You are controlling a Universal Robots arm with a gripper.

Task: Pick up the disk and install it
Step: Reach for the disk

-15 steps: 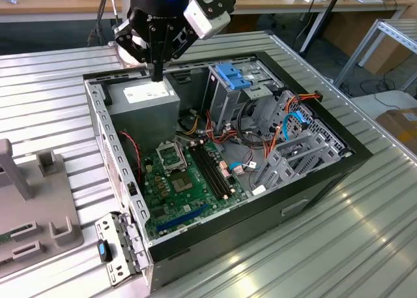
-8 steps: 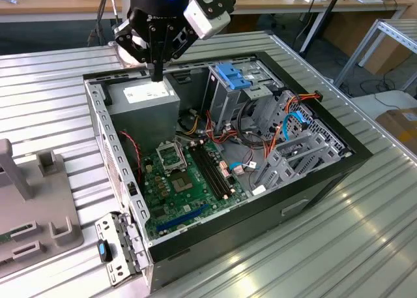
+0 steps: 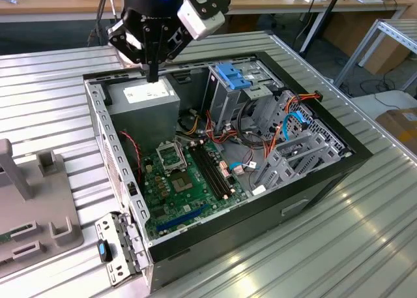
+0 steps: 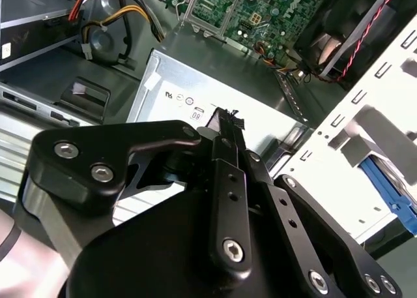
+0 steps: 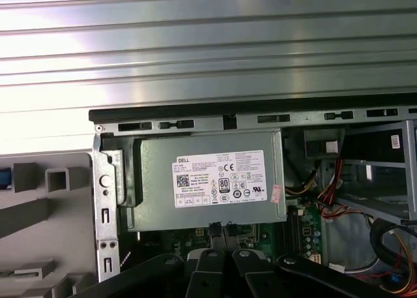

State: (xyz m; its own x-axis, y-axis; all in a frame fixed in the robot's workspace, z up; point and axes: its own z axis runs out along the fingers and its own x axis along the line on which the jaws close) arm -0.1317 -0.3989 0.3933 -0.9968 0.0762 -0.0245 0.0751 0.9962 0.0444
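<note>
Black links of my gripper [image 4: 225,122] sit low in the second wrist view, jaws pressed together with nothing between them. Tips hang over the grey power supply [image 5: 215,180] inside the open computer case [image 3: 260,226], upper left of the exterior view; can't tell if they touch it. Disk [image 4: 386,188]: a blue edge shows at lower right of the second wrist view, beyond the slotted side wall [image 4: 352,115], well apart from me.
</note>
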